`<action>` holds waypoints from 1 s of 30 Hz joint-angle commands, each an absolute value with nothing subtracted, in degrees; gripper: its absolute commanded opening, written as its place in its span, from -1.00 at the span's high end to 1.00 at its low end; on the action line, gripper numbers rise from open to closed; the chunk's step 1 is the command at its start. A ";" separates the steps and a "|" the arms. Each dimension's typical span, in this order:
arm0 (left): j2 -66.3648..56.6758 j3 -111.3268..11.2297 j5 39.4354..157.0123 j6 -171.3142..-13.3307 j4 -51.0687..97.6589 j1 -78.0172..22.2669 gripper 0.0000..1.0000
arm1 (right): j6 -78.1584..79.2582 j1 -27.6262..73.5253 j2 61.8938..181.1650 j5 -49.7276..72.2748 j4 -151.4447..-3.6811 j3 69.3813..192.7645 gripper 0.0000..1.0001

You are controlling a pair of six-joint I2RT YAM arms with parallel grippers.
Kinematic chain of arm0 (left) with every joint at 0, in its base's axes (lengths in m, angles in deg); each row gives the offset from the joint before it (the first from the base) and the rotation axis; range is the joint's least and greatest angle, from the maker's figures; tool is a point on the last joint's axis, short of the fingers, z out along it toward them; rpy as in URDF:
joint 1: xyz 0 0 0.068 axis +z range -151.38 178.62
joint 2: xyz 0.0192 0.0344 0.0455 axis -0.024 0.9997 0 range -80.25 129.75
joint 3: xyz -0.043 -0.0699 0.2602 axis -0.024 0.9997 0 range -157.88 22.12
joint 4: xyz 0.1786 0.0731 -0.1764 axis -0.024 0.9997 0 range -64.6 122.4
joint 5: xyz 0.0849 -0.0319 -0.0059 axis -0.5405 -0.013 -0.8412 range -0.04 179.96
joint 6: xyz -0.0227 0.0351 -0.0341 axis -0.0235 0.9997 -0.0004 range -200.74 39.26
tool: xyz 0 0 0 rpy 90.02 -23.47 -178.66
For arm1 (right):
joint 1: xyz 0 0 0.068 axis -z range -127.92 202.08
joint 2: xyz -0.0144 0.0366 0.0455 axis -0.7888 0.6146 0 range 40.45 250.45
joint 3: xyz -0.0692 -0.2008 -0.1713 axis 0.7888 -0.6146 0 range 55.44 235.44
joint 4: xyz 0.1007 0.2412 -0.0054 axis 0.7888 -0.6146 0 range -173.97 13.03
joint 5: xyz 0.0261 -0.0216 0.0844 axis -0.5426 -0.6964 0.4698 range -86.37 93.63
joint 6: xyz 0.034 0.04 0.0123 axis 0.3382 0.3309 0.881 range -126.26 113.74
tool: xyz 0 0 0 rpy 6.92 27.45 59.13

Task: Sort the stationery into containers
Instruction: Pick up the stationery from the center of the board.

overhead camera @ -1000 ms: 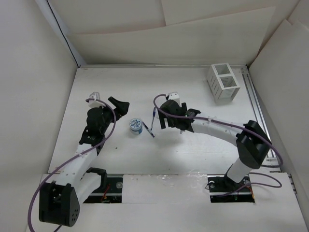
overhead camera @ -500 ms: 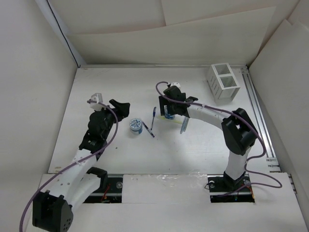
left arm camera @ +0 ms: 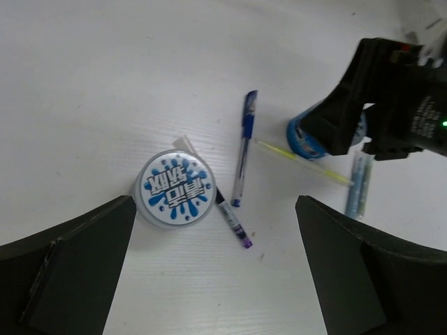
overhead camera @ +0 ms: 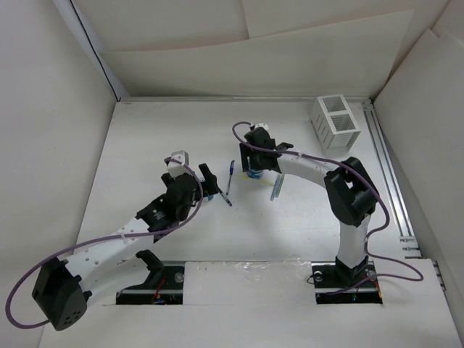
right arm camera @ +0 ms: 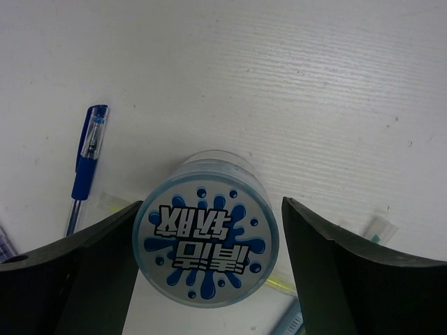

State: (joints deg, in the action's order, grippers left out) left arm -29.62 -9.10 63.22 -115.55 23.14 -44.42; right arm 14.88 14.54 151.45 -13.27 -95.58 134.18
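One blue-and-white roll (left arm camera: 173, 188) lies flat on the table, just ahead of my open left gripper (left arm camera: 216, 279); in the top view the left gripper (overhead camera: 206, 181) covers it. My right gripper (overhead camera: 255, 161) is open, its jaws on either side of the second roll (right arm camera: 206, 251), with a gap on the right. The blue pen (left arm camera: 244, 146) lies between the rolls, and it also shows in the top view (overhead camera: 229, 176). A dark pen with a purple tip (left arm camera: 230, 220) lies beside the first roll. The pale-yellow stick (left arm camera: 304, 155) and the light-blue stick (left arm camera: 357, 185) lie by the second roll. The white slatted organizer (overhead camera: 335, 123) stands at the far right.
White walls enclose the table on the left, back and right. A metal rail (overhead camera: 384, 174) runs along the right edge, near the organizer. The right arm's elbow (overhead camera: 351, 196) stands to the right of the stationery.
My left arm swung right and forward, and its gripper is now over the first roll. My right gripper shifted a little farther away and sits around the second roll.
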 commanded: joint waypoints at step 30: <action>-15.74 -10.84 58.94 -117.74 22.76 -44.62 -0.86 | 14.30 15.77 143.37 -17.02 -98.58 141.82 0.25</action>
